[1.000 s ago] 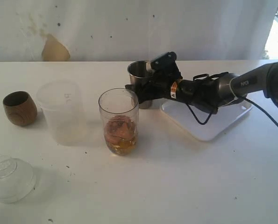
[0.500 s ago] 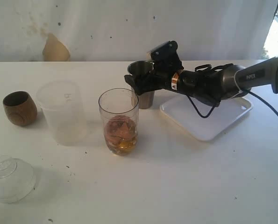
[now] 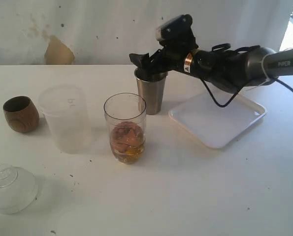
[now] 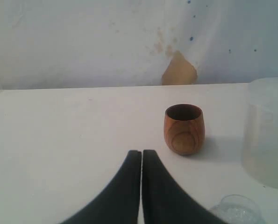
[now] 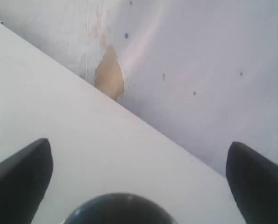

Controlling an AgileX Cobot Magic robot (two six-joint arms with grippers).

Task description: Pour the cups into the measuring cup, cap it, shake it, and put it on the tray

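From the exterior view, my right gripper [image 3: 147, 62] hangs just over the mouth of the steel tumbler [image 3: 150, 94], jaws spread and gripping nothing. The arm reaches in over the tray [image 3: 220, 123], which lies flat on the table [image 3: 185, 196] just right of the tumbler. The measuring cup [image 3: 125, 129] stands upright in front of the tumbler and a little left, near it but apart, with brownish pieces in amber liquid at its bottom. Left of it is the frosted cup [image 3: 65, 118], and further left the wooden cup [image 3: 20, 114]. A clear dome lid [image 3: 11, 189] rests at the near left edge. I count three cups to pour, one measuring cup, one tray and one lid. Nothing stands between my open jaws and the tumbler.

In the left wrist view, my left gripper [image 4: 141, 153] is clenched, fingers pressed together and holding nothing. Ahead stand the wooden cup [image 4: 184, 129] and, beside it, one side of the frosted cup [image 4: 267, 133]. A bit of the dome lid [image 4: 234, 213] shows near my fingers. A tan patch [image 4: 178, 70] marks the wall [image 4: 82, 42].

In the right wrist view, my right gripper [image 5: 139, 143] shows two fingers set wide. The dark round shape between them is probably the steel tumbler [image 5: 117, 207]'s rim, though it is cut off. Beyond are the table [image 5: 59, 107] and the tan patch [image 5: 108, 72].
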